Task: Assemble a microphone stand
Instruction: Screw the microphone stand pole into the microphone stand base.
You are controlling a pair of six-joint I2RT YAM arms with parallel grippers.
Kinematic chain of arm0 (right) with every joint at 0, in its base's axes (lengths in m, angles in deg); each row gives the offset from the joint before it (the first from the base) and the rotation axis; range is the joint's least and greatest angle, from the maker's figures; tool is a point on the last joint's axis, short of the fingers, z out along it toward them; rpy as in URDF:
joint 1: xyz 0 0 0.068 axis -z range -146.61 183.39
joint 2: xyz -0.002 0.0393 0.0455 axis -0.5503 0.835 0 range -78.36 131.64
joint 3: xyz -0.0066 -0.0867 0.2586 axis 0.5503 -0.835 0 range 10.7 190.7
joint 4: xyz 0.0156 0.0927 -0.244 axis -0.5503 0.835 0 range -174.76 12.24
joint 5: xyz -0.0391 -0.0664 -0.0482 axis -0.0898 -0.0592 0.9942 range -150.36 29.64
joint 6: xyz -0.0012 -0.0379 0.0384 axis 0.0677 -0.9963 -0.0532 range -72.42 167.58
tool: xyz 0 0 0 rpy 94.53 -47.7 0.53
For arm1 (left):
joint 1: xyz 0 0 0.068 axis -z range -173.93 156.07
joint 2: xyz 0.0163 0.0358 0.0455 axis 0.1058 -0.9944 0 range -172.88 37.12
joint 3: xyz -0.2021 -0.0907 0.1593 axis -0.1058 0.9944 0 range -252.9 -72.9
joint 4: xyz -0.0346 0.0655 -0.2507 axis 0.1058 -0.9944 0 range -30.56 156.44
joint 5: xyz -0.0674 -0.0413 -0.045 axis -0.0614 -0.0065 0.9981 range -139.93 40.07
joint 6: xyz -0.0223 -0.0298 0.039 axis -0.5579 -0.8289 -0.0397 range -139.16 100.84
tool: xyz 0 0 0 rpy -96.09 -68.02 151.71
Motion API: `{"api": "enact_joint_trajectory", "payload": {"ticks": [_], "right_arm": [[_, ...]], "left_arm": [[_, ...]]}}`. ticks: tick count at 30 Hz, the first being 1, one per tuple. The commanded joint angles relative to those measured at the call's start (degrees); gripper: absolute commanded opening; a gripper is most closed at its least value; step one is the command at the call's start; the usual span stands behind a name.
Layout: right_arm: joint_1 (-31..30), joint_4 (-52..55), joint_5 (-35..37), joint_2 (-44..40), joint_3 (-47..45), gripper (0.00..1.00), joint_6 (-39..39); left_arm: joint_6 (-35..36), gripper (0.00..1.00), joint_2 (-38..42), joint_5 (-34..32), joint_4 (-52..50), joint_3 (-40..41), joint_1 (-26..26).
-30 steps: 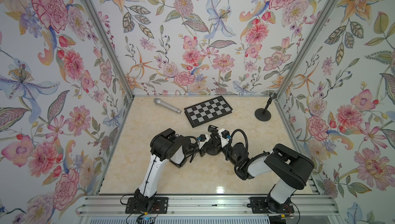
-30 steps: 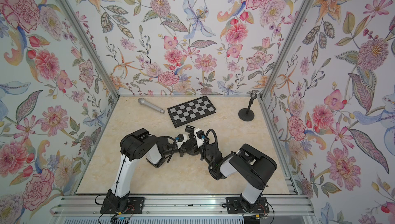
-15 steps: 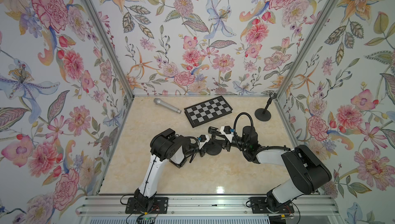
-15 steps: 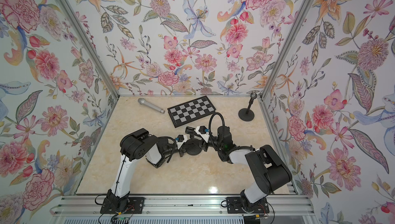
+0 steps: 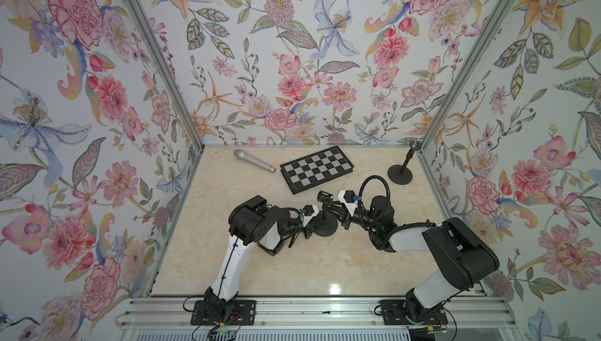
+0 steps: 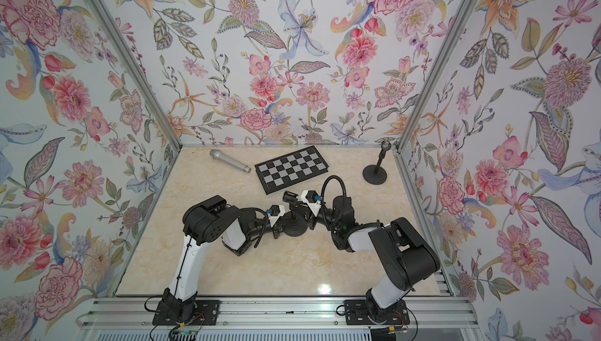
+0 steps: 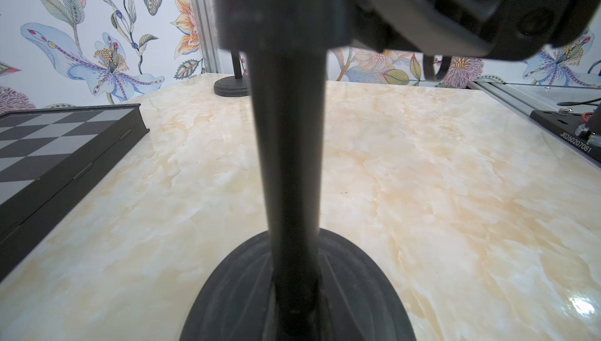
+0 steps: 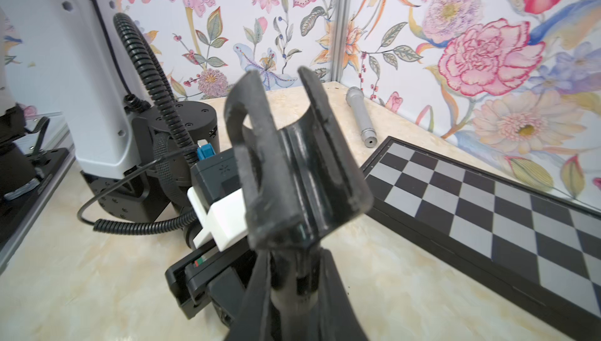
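Note:
A black microphone stand stands upright mid-table, with its round base (image 5: 326,227) on the marble and its U-shaped clip (image 5: 324,197) on top. My left gripper (image 5: 313,223) is shut on the pole (image 7: 289,160) just above the base (image 7: 357,290). From the other side, my right gripper (image 5: 335,212) is shut on the neck right under the clip (image 8: 292,167), with a finger (image 8: 338,290) on each side. The silver microphone (image 5: 253,160) lies apart at the back left, also seen in the right wrist view (image 8: 359,112).
A black-and-grey chessboard (image 5: 317,168) lies behind the grippers, close to the stand. A second black stand (image 5: 400,173) is in the back right corner by the wall post. Flowered walls close in three sides, and a metal rail (image 5: 325,310) runs along the front.
My right arm has swung its elbow out to the right while its gripper stayed at the clip, opening briefly and closing again on the neck. The left arm and the stand have not moved.

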Motion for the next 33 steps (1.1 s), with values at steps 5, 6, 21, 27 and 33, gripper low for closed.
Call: {"api": "enact_joint_trajectory", "payload": {"ticks": [5, 6, 21, 27, 33], "right_arm": [[-20.13, -4.71, 51.64, 3.74, -6.98, 0.00, 14.54], [-20.70, -5.80, 48.69, 5.40, -6.06, 0.00, 14.89], [1.48, 15.53, -19.17, -2.27, 3.21, 0.46, -8.83], [5.39, 18.38, -22.43, 0.65, 8.66, 0.46, -11.82], [6.03, 11.17, -19.52, 4.20, 9.32, 0.39, -7.72]], "left_arm": [[2.90, 0.20, -5.25, -2.80, 13.35, 2.88, -0.53], [2.85, 0.20, -5.25, -2.81, 13.32, 2.88, -0.51], [3.03, 0.17, -4.99, -1.58, 13.26, 2.90, -0.57], [3.47, 0.17, -5.06, -1.60, 13.24, 3.16, -0.58], [3.57, 0.17, -5.03, -1.76, 13.35, 3.24, -0.61]]}}
